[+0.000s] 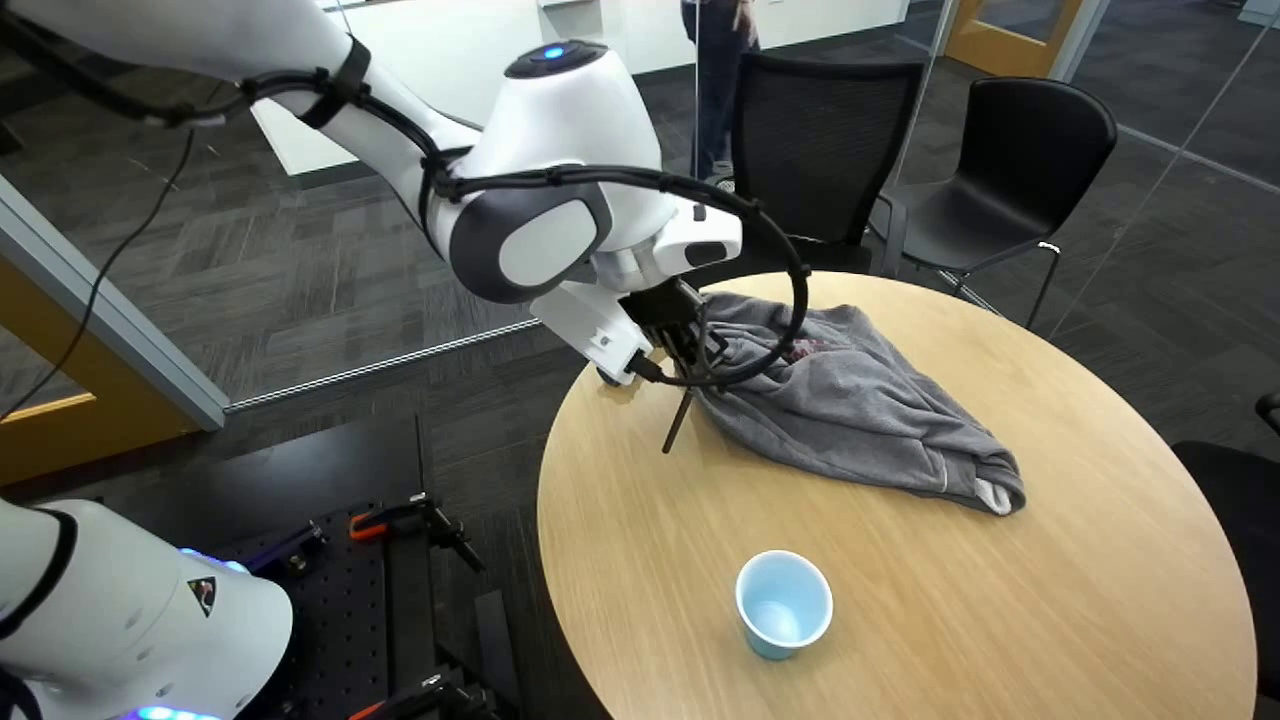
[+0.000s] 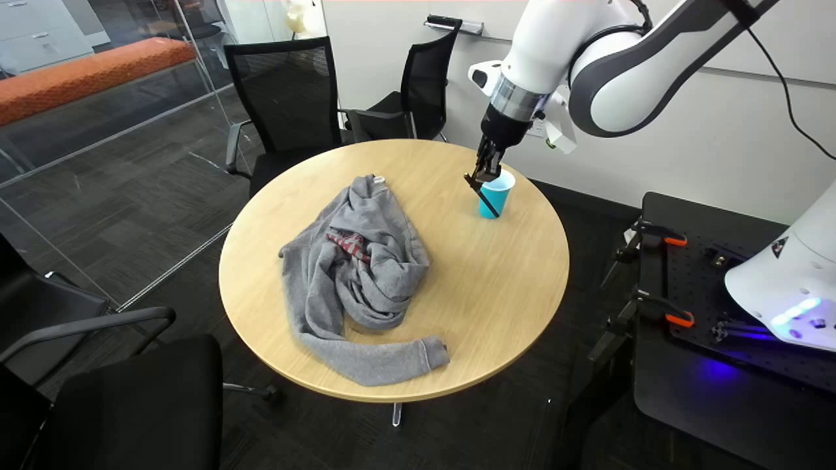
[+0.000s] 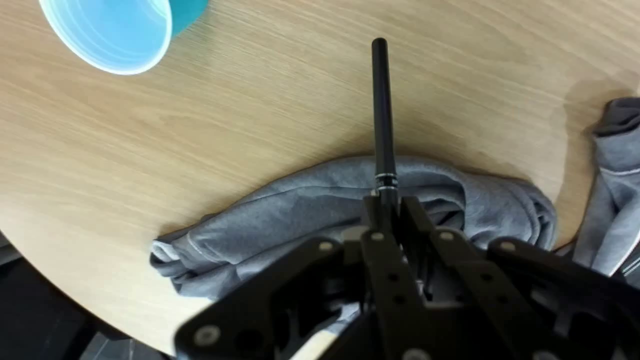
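Wrist view: grasping a slim black pen (image 3: 383,115) in the claw (image 3: 391,205), pinched tight and aimed past the edge of a crumpled gray garment (image 3: 315,210), over bare wood of the round surface (image 3: 250,115). In an exterior view, held at a downward tilt, clearly apart from an upright light-blue cup (image 1: 784,605). Not touching the surface at the tip. Beyond the surface, also showing black chairs (image 1: 828,150) on dark carpet (image 1: 1150,330).
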Controlling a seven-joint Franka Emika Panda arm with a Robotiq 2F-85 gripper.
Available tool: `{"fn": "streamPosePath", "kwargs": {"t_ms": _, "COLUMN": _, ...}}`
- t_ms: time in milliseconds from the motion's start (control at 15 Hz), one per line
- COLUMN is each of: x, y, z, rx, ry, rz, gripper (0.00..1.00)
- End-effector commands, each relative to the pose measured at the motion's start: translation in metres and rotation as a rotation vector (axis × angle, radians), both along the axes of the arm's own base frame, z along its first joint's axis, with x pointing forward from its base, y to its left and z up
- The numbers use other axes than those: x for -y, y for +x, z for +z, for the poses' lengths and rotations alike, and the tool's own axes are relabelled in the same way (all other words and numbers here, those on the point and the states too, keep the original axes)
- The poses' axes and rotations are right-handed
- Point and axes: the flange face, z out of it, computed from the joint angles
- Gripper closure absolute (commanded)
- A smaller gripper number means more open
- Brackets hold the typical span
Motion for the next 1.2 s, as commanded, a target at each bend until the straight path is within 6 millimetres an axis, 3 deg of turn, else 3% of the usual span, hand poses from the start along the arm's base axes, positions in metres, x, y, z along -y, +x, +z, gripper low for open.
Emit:
{"fn": "streamPosePath", "kwargs": {"t_ms": 0, "x": -0.019, "y": 0.014, "z": -0.012, "rx": -0.071, "ry": -0.074, "rz": 0.169, "gripper": 0.97}}
{"fn": "streamPosePath", "kwargs": {"t_ms": 67, "x": -0.016, "y": 0.003, "z": -0.006, "rx": -0.037, "ry": -0.035, "rz": 0.094, "gripper": 0.97}}
{"fn": "streamPosePath", "kwargs": {"t_ms": 133, "x": -0.020, "y": 0.004, "z": -0.009, "rx": -0.044, "ry": -0.035, "rz": 0.104, "gripper": 0.87}}
{"fn": "streamPosePath", "kwargs": {"t_ms": 400, "x": -0.016, "y": 0.004, "z": -0.011, "rx": -0.048, "ry": -0.032, "rz": 0.097, "gripper": 0.87}}
{"fn": "streamPosePath", "kwargs": {"t_ms": 467, "x": -0.016, "y": 0.004, "z": -0.011, "rx": -0.048, "ry": -0.032, "rz": 0.096, "gripper": 0.97}}
{"fn": "streamPosePath", "kwargs": {"t_ms": 1133, "x": -0.069, "y": 0.000, "z": -0.058, "rx": -0.159, "ry": -0.127, "rz": 0.560, "gripper": 0.97}}
